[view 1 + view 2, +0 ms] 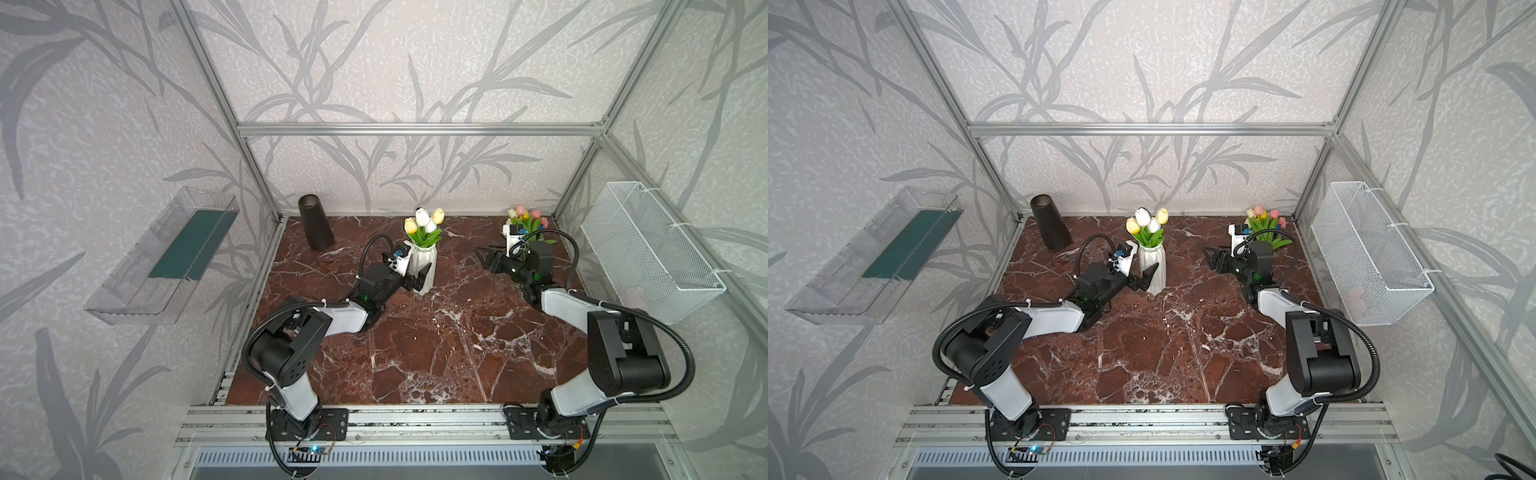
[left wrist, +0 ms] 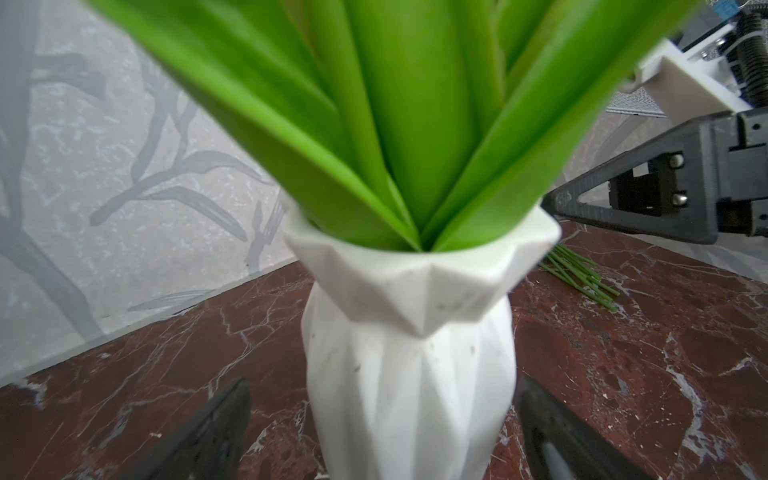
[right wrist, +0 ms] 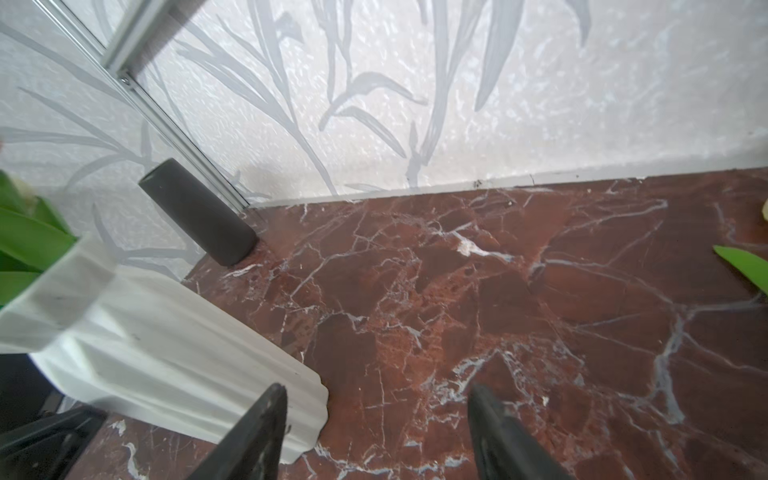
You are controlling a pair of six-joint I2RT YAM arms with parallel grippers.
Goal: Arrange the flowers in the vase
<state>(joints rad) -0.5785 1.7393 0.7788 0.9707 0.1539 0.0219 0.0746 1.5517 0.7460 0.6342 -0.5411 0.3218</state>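
Several tulips [image 1: 424, 226] in white vase [image 1: 426, 258] between wide-apart left jaws.

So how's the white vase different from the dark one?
The white vase holds cream and yellow tulips; the dark vase shows no flowers. The white vase is ridged with a flared rim; the dark vase is smooth and narrows toward its top. The white vase stands mid-table, the dark vase in a back corner. Both stand on the marble table.
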